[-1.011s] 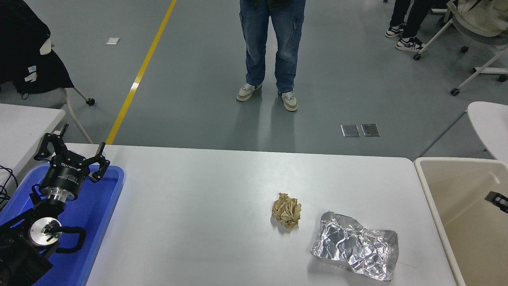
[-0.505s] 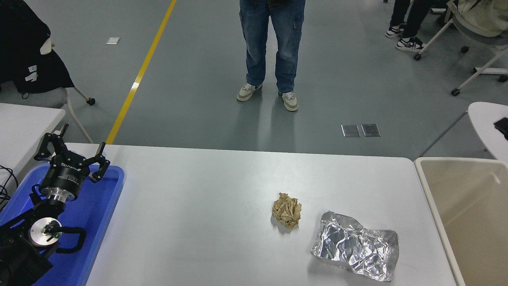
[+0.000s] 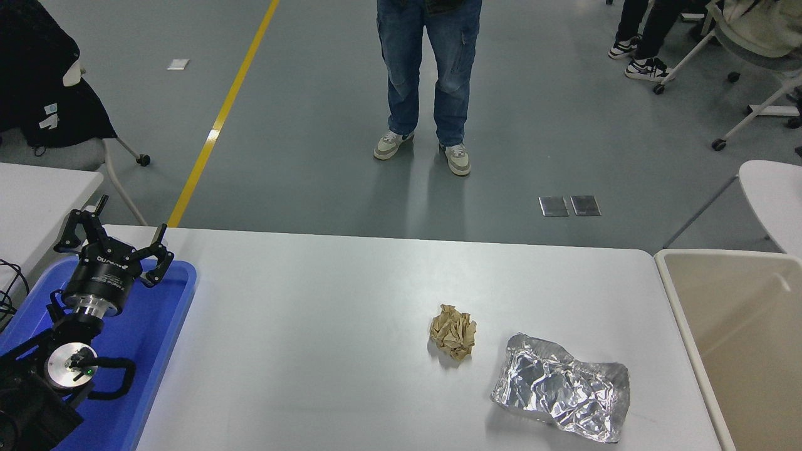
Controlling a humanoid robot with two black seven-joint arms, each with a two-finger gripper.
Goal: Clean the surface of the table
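Note:
The table surface is a wide white top filling the lower half of the head view. A crumpled brown paper ball lies right of its middle. Just right of the ball and nearer to me lies a crinkled sheet of silver foil. My left gripper is parked open over the blue tray at the lower left, holding nothing. My right gripper's fingertips just show at the right edge.
A beige bin stands against the table's right edge. A person in jeans stands beyond the far side. Smaller white tables show at the left and right edges, with wheeled chairs behind.
The right gripper's tip, seen over the beige bin one second ago and higher at the right edge half a second ago, is now higher still, barely in the picture. Nothing on the table moved.

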